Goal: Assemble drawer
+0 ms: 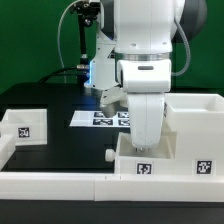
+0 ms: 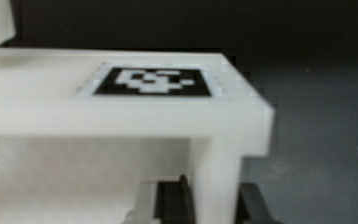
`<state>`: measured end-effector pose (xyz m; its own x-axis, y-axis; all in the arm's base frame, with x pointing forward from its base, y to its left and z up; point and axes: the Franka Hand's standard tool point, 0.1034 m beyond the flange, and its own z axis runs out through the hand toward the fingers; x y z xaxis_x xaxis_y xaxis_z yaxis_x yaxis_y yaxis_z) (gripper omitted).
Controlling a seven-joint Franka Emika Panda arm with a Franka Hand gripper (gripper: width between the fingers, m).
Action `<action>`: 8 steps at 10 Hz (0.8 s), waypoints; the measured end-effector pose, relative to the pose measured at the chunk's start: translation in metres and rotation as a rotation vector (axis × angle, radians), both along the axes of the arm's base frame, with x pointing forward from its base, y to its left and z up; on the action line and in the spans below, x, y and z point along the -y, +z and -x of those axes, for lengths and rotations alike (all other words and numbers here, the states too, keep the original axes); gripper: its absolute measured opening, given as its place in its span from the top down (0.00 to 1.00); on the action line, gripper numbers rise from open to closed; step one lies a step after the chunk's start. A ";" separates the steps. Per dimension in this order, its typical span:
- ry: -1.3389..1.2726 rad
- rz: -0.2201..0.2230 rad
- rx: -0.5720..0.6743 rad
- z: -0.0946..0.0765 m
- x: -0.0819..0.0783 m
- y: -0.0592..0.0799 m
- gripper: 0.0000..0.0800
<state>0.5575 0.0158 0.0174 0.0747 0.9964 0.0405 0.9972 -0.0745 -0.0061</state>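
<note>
Nearest the camera runs a low white rail (image 1: 60, 187), edging the black table (image 1: 55, 105) along its near side; it's a border, not a drawer part.

At the exterior view's left sits a shallow white plastic tray (image 1: 22, 125) carrying a black-and-white tag on its front face, parked well apart from the arm, prob. waiting its turn.

Centre, farther back, the thin flat marker board (image 1: 100, 118) lies on the table, partly hidden behind the white robot arm (image 1: 140, 60).

Right of centre, against the near rail, is a second white tray (image 1: 158, 158) w/ a small white front knob (image 1: 109, 155) pointing to the exterior view's left. The arm reaches straight down onto it. In the wrist view the gripper (image 2: 208, 200) has its two dark fingers (image 2: 172, 198) either side of a thin white wall of that tray, below a tagged corner; they look pressed onto the wall, so I judge it gripped, though blur leaves some doubt. Pinching a wall gives a firm hold for sliding or lifting.

Far right stands the tall white cube-like casing (image 1: 200, 125), touching or just beside the held tray, likely the target the tray goes into.
</note>
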 end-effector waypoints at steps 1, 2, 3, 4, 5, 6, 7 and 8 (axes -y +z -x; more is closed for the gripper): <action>0.016 -0.001 -0.005 0.003 -0.001 -0.002 0.96; 0.040 -0.002 -0.008 0.006 -0.001 -0.004 0.96; 0.040 -0.003 0.008 0.006 -0.001 -0.004 0.96; 0.039 -0.003 0.008 0.006 -0.001 -0.004 0.96; 0.039 -0.003 0.008 0.006 -0.001 -0.004 0.96; 0.039 -0.003 0.008 0.006 -0.001 -0.004 0.96; 0.039 -0.003 0.008 0.006 -0.001 -0.004 0.96; 0.039 -0.003 0.008 0.006 -0.001 -0.004 0.96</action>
